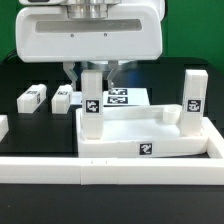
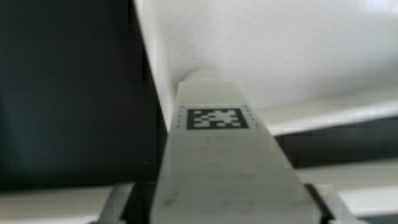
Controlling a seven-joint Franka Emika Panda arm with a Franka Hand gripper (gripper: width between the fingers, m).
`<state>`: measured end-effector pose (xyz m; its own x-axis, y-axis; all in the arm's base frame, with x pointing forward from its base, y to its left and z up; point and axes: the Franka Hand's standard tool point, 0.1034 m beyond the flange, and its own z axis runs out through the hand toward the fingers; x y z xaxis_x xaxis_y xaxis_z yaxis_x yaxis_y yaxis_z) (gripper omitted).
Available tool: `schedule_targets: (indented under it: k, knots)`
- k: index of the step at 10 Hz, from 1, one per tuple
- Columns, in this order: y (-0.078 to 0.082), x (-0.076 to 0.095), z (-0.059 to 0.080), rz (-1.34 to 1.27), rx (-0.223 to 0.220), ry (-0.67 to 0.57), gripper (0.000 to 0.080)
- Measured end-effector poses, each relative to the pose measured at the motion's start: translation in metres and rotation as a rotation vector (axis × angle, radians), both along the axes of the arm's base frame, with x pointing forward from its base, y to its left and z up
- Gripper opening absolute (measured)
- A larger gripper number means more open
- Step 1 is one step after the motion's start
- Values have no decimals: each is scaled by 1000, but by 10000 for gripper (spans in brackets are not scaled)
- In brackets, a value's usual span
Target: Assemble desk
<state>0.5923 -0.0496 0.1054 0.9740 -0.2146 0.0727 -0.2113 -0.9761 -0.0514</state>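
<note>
End effector (image 1: 92, 74) closed on upright leg (image 1: 92, 105), fingers (image 2: 121, 205) snug against both its sides. Leg stands at desk top (image 1: 150, 135) corner on exterior view's left. Second leg (image 1: 192, 92) upright at right corner. Third leg (image 1: 33, 96), fourth leg (image 1: 63, 97) lying flat on black bench (image 1: 30, 130), left of top.

Black table (image 1: 40, 125), matte, takes up most of the exterior view. Marker board (image 1: 127, 97) lies flat on it toward the back, near centre. Black-and-white tags show on it, and it is partly covered by what stands in front. Long low white border wall (image 1: 110, 172) runs across the front, from the exterior view's left edge to its right. Black strip (image 1: 110, 208) on the wall's near side. Green backdrop (image 1: 10, 25) in both upper corners. Wrist view shows a dark, blurred surface along one side.
</note>
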Motion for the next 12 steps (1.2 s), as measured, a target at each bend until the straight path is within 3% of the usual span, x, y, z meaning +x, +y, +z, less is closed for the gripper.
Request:
schedule_targets:
  k: [5, 6, 9, 12]
  knots:
    - [1, -1, -1, -537, 56, 18, 287]
    - [-1, -1, -1, -708, 89, 26, 287]
    - [4, -1, 0, -1057, 125, 87, 287]
    - [3, -1, -1, -1104, 131, 89, 296]
